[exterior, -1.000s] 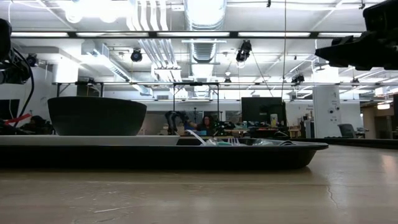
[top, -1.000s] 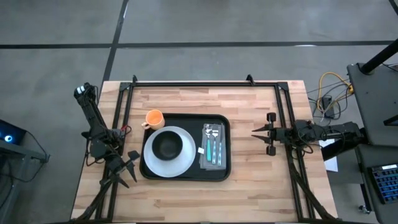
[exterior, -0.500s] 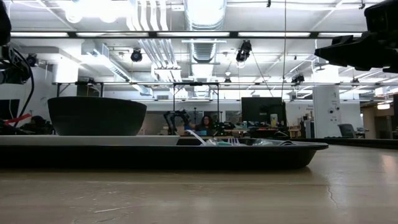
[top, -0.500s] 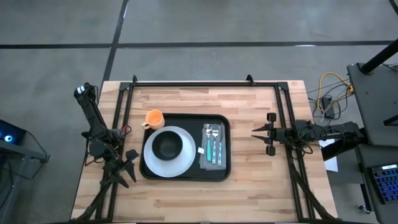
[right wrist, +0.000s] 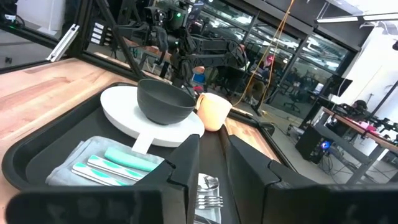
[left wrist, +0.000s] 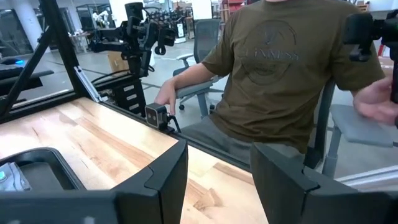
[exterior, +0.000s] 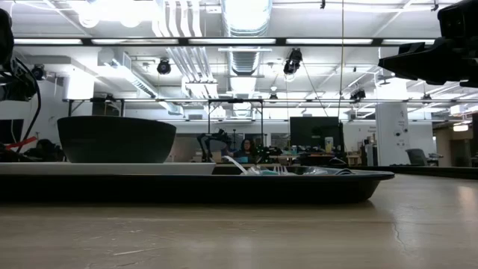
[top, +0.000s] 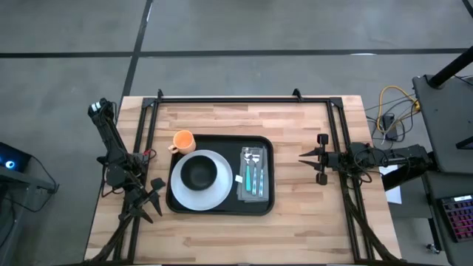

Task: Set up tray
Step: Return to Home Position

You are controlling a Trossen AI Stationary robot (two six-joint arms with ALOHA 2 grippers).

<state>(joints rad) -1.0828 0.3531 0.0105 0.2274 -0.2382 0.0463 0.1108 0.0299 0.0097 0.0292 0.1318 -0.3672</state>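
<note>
Gripper, left [top: 155, 193] – by the left edge of the table [top: 222, 118], just beside the tray, fingers partly open, holding nothing. Tray [top: 222, 140] – black, mid-table: orange cup [top: 183, 140] at its far-left corner, white plate [top: 216, 193] under 1 dark bowl [top: 198, 171], then grey napkin [top: 258, 191] bearing green cutlery [top: 251, 174]. Gripper, right [top: 303, 158] – apart from the tray toward the right edge, fingers narrowly parted, empty.
</note>
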